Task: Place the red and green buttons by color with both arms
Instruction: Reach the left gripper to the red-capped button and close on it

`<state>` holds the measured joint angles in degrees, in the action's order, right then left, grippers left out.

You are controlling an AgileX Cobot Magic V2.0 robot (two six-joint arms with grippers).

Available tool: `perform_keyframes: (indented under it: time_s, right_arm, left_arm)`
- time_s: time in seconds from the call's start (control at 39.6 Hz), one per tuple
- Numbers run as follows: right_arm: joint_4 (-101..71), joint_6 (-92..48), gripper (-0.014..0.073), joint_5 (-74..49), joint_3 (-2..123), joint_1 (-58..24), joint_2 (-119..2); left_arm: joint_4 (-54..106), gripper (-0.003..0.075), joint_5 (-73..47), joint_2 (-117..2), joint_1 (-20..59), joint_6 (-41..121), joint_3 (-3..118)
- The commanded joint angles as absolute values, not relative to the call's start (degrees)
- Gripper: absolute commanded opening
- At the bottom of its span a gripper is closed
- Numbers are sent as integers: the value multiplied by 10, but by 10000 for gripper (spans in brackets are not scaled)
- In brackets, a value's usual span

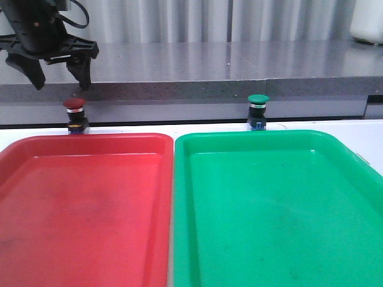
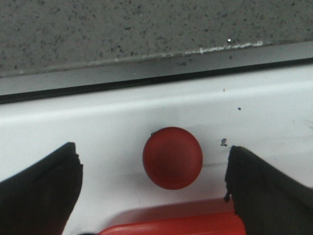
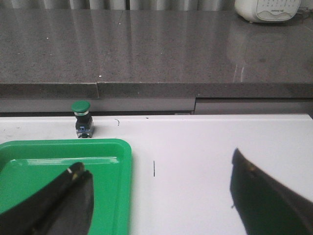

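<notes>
While both trays lie bare, the red button is below the open, unladen left gripper; the green button is untouched

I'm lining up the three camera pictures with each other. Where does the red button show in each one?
Front view: the red button stands behind the red tray, below the open left gripper.
Left wrist view: its cap sits mid-picture between the two fingers.
Right wrist view: not in it.
Shared landmark: the grey stone ledge behind the table, in all three.
</notes>
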<state>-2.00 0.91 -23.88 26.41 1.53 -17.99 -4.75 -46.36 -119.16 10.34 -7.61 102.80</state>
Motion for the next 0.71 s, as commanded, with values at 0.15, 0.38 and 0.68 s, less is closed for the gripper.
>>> perform_keyframes:
  time_s: [0.15, 0.38, 0.68]
  right_arm:
    - [-22, 9, 593, -196, 283, 14, -189]
    - [-22, 9, 593, -196, 283, 14, -189]
    - [-22, 9, 593, -196, 283, 14, -189]
  left_arm:
    - [-36, 565, -453, -1206, 106, -78, 1070]
    - [-35, 538, -453, -1223, 106, -78, 1085]
    - [-35, 111, -451, -1223, 106, -78, 1085]
